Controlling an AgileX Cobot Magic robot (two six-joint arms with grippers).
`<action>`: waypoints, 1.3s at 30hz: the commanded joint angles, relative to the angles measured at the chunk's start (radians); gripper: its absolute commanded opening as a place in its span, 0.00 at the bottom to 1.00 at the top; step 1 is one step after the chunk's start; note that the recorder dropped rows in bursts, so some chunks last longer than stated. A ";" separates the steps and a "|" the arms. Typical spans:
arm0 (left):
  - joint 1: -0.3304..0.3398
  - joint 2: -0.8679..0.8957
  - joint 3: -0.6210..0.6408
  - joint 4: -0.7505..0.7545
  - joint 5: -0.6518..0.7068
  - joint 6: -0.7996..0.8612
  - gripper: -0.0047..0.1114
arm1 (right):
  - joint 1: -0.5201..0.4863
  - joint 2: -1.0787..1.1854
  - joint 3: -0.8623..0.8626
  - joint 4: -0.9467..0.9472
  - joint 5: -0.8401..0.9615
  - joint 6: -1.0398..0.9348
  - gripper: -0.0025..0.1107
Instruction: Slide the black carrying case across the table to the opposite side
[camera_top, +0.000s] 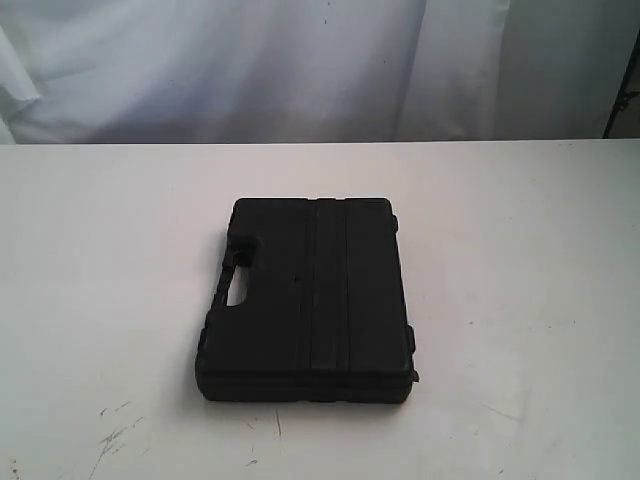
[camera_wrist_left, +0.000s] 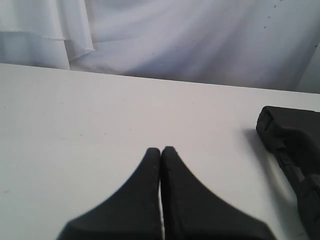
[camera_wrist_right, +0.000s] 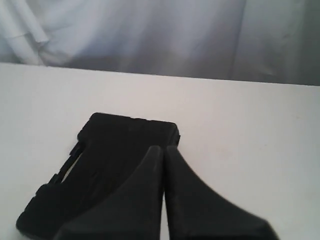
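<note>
case (camera_top: 310, 300) lies flat near the middle of the desk (camera_top: 530, 250), handle slot (camera_top: 238, 290) toward the left. left pincer (camera_wrist_left: 160, 149) and right pincer (camera_wrist_right: 163, 147) are both pressed together, empty. a push away from its centre could spin the case instead of sliding it.

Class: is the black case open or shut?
Shut. The case lies flat on the table, its two halves closed together, nothing inside showing.
</note>
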 joint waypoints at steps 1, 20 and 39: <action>-0.005 -0.004 0.005 0.000 -0.006 -0.005 0.04 | -0.146 -0.136 0.171 0.048 -0.140 0.002 0.02; -0.005 -0.004 0.005 0.000 -0.006 -0.004 0.04 | -0.417 -0.699 0.598 0.052 -0.278 -0.118 0.02; -0.005 -0.004 0.005 0.000 -0.006 -0.001 0.04 | -0.360 -0.763 0.689 0.070 -0.226 -0.186 0.02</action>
